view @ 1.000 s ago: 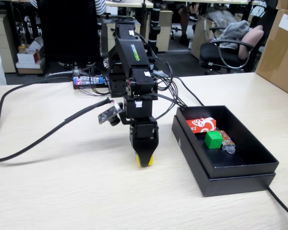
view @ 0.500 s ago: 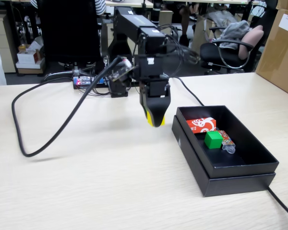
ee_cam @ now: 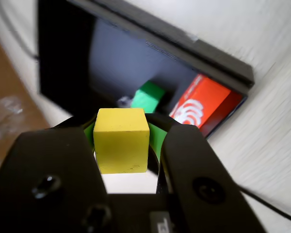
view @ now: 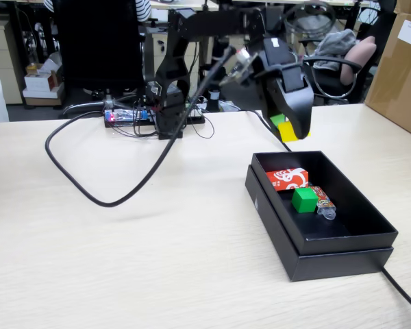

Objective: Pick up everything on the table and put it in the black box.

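Red block (view: 288, 178) and green cube (view: 304, 199) already in black box (view: 342, 236). Yellow cube (ee_cam: 121, 141) clamped in claw (ee_cam: 123, 145) above box's far edge; drop pending.

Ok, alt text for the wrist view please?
The end effector grips a yellow cube above the black box, which holds a green cube and a red block with white swirls.

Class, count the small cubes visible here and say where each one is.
2: a small green cube lies inside the matte black box; a small yellow cube is held in the pincer above the box.
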Controlling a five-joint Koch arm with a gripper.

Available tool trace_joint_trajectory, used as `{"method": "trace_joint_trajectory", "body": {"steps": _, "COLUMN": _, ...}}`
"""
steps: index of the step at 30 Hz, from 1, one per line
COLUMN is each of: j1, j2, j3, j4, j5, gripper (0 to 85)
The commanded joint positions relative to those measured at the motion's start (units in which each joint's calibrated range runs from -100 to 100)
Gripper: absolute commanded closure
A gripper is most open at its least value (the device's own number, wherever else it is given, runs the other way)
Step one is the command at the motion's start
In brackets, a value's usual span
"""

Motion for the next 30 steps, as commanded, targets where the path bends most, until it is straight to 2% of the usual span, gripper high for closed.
{"method": "trace_joint_trajectory", "body": {"steps": 1, "j1": 0.2, "j2": 1.8, "j3": 5.5, "j4": 0.0, "j5": 0.1, "gripper": 75.0}}
{"method": "trace_joint_trajectory", "body": {"steps": 15, "j1": -0.6, "j2": 14.4, "j3": 0.5, "j4": 3.3, "j5": 0.7, "gripper": 74.2}}
{"method": "trace_joint_trajectory", "body": {"steps": 17, "j1": -0.6, "j2": 14.7, "j3": -0.7, "j4": 3.4, "j5": 0.3, "gripper": 56.5}}
{"method": "trace_joint_trajectory", "body": {"steps": 18, "j1": -0.6, "j2": 14.7, "j3": -1.2, "j4": 3.3, "j5": 0.2, "gripper": 52.7}}
{"method": "trace_joint_trajectory", "body": {"steps": 24, "j1": -0.7, "j2": 12.0, "j3": -1.9, "j4": 3.4, "j5": 0.1, "gripper": 49.9}}
{"method": "trace_joint_trajectory", "body": {"steps": 25, "j1": -0.7, "j2": 8.9, "j3": -1.6, "j4": 3.4, "j5": 0.1, "gripper": 47.1}}
{"method": "trace_joint_trajectory", "body": {"steps": 28, "j1": -1.6, "j2": 0.2, "j3": -0.8, "j4": 3.4, "j5": -0.2, "gripper": 47.0}}
{"method": "trace_joint_trajectory", "body": {"steps": 30, "j1": -2.7, "j2": -3.8, "j3": -0.6, "j4": 3.7, "j5": -0.5, "gripper": 43.9}}
